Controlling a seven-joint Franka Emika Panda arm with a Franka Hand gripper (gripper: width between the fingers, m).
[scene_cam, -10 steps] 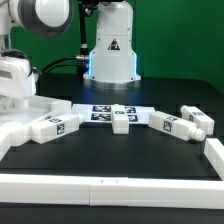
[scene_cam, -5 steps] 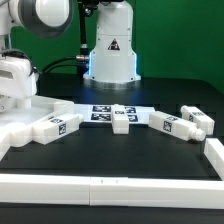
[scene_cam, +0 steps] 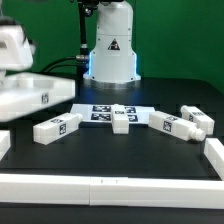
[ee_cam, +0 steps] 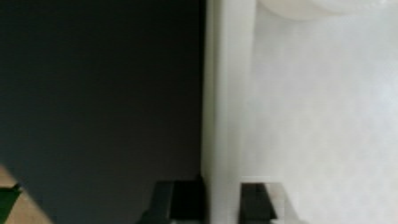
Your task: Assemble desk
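Exterior view: desk panel (scene_cam: 28, 97) sits up off the bench (scene_cam: 120, 155), tilted a little, well to the exterior view's left of the marker board (scene_cam: 100, 111). One black-and-white tag shows on the panel's side. The arm's white body is above the panel; the fingertips can't be seen from this camera.

Wrist view: tool (ee_cam: 221, 203) is narrow and clamped on the panel's edge. One dark finger (ee_cam: 178, 202) sits on the bench side, the other on the white panel (ee_cam: 311, 110) side, with the rim between them.

Four legs lie loose on the bench:
- Left leg (scene_cam: 57, 127) is near the marker board's left end, toward the camera.
- Middle leg (scene_cam: 121, 118) lies across the marker board's front edge.
- Right leg (scene_cam: 165, 124) is just beside the marker board's right end.
- Far leg (scene_cam: 197, 120) is beyond that one, further from the marker board; can't tell if the two touch.

The white pedestal (scene_cam: 112, 55) with the triangle sticker stands behind the marker board. The white rail (scene_cam: 100, 186) runs along the bench edge in front of the board.
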